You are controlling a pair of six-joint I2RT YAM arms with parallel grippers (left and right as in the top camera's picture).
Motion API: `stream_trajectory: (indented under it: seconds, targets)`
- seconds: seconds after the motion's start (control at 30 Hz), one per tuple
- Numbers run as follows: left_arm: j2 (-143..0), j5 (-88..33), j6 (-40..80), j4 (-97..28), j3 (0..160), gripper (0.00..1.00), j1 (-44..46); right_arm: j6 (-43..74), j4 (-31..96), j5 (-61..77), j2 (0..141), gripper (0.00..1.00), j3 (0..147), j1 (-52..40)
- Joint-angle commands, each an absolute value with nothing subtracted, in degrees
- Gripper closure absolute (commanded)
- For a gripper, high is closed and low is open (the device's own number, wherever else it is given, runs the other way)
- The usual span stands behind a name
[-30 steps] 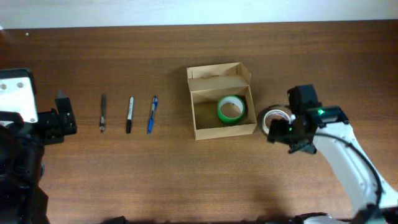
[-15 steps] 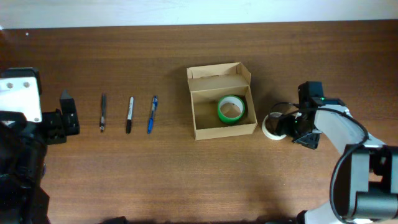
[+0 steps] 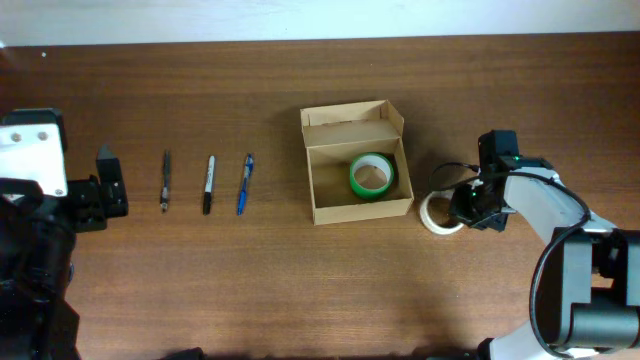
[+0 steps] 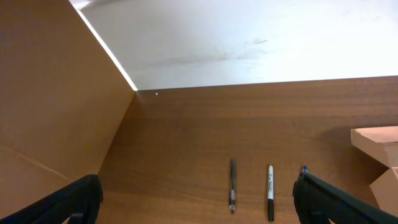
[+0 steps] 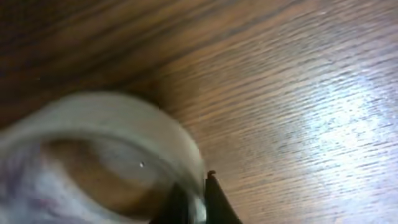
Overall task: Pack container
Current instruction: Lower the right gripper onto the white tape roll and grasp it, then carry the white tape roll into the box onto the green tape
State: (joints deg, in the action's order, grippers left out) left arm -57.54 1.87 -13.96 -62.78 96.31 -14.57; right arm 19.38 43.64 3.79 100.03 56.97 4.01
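Note:
The container, an open tan cardboard box with its flap lid folded back, stands mid-table and holds a green tape roll. To its right a white tape roll lies on the table. My right gripper is shut on that roll's right wall. In the right wrist view the white tape roll fills the left side, blurred, with its rim pinched in my right gripper. My left gripper stands open at the far left, away from everything. A corner of the container shows in the left wrist view.
Three pens lie in a row left of the box: a dark pen, a black-and-white marker and a blue pen. The left wrist view shows the dark pen and the marker ahead of my left gripper.
My right gripper has shut on the white tape roll's wall; one second ago it was open over the roll. The roll has shifted slightly. The left arm has hardly moved.

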Motion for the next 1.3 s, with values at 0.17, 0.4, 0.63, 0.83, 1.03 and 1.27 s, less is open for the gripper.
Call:
stream_trajectory:
  seconds: [0.17,0.4,0.63,0.83,1.03,1.27]
  targets:
    - [-57.6,1.2,-14.7,-62.6,96.4,0.01,-14.2,20.0,43.9,4.1,100.5,0.96,56.7,4.1]
    - [-57.6,1.2,-14.7,-62.3,96.4,0.01,-14.2,19.3,51.1,-0.9,98.3,0.96,64.3,4.1]
    - [-57.6,1.2,-14.7,-62.2,96.4,0.01,-14.2,13.2,69.1,-2.8,95.9,0.96,92.6,4.1]
    - [-57.6,1.2,-14.7,-62.2,96.4,0.01,-14.2,4.0,78.9,3.9,96.9,0.96,107.6,1.1]
    - [-57.7,0.8,-14.7,-62.2,96.4,0.01,-14.2,-0.9,82.5,7.0,100.0,0.96,107.5,-7.6]
    - [-57.7,0.4,-14.7,-62.3,96.4,0.01,-14.2,-1.1,79.9,6.4,107.0,0.96,107.5,-18.7]
